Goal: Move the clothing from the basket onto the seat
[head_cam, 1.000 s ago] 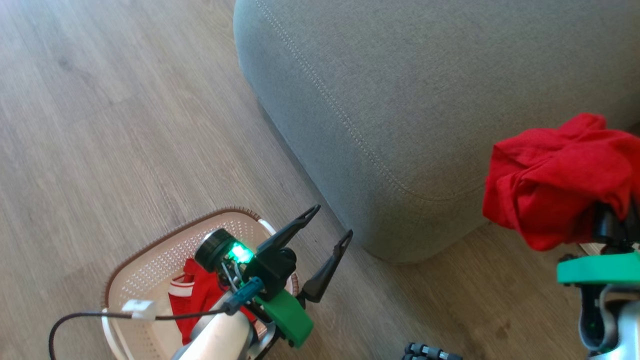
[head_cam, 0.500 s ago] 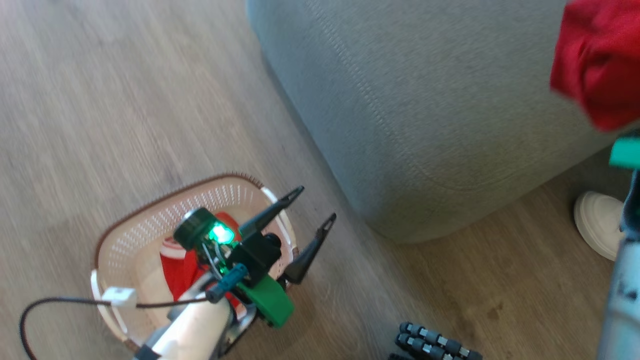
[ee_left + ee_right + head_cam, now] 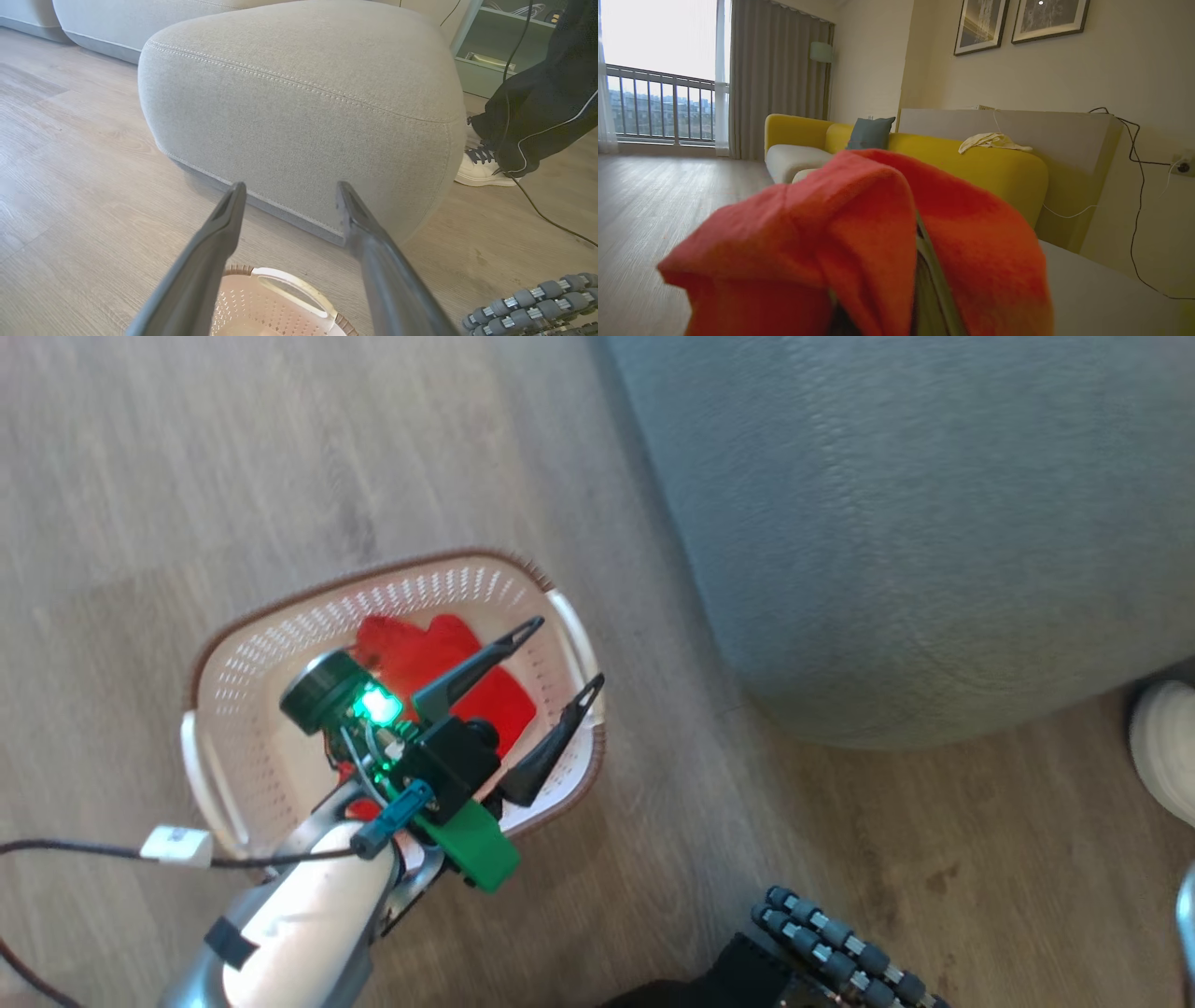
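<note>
home living room: yellow sofa [image 3: 971, 163], framed pictures [image 3: 980, 25], curtains [image 3: 777, 79], wood floor [image 3: 644, 200]

Pale wood-plank floor [image 3: 140, 476] ran under the whole scene. Left wrist view: a person's white laced shoe [image 3: 483, 170] and dark trouser leg [image 3: 546, 102] stood beside a thin black cable [image 3: 546, 217] and a pale green shelf unit [image 3: 486, 70]. Right wrist view: a yellow sofa [image 3: 985, 172] bore a grey-blue cushion [image 3: 870, 133] and a crumpled pale cloth [image 3: 992, 141]. Two framed pictures [image 3: 980, 25] hung above, and a curtain [image 3: 780, 79] flanked the balcony railing [image 3: 658, 105].
</note>
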Robot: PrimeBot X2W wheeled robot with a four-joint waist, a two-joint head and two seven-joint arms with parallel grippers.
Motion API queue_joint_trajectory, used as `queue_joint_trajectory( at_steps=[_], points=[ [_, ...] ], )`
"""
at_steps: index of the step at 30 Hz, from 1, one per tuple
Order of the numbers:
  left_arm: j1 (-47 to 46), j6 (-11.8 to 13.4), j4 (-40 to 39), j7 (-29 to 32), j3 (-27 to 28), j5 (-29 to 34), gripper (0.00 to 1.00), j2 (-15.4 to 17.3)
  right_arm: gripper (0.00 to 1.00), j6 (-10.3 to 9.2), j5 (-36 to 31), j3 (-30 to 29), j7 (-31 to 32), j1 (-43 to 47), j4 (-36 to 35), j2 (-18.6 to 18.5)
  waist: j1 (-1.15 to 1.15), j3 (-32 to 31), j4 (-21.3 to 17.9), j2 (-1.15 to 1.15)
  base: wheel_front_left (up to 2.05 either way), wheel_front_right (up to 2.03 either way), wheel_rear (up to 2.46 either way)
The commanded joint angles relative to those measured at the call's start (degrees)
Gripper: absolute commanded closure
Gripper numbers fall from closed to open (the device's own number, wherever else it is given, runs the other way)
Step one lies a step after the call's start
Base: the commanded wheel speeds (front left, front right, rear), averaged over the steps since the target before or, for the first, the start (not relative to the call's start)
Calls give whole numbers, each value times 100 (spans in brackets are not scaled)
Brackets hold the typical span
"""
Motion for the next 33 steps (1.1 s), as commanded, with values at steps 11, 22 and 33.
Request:
queue_joint_trajectory(
  at_steps=[11,22,33],
  points=[
    [-209,-4,-442,-29,290,-51,0,-66,100,-1,-624,-319,-32,-1495,2603,-969,-1,566,746,0,0,0,0],
    [-244,-5,-723,-29,488,-11,0,-208,100,-1,-1653,-1116,-8,-1823,4030,-1190,-1,799,1003,0,0,0,0],
    [-256,-5,-795,-29,647,80,0,-279,0,-1,-2115,-1608,38,-1934,4564,-1185,-1,788,1057,0,0,0,0]
  ],
)
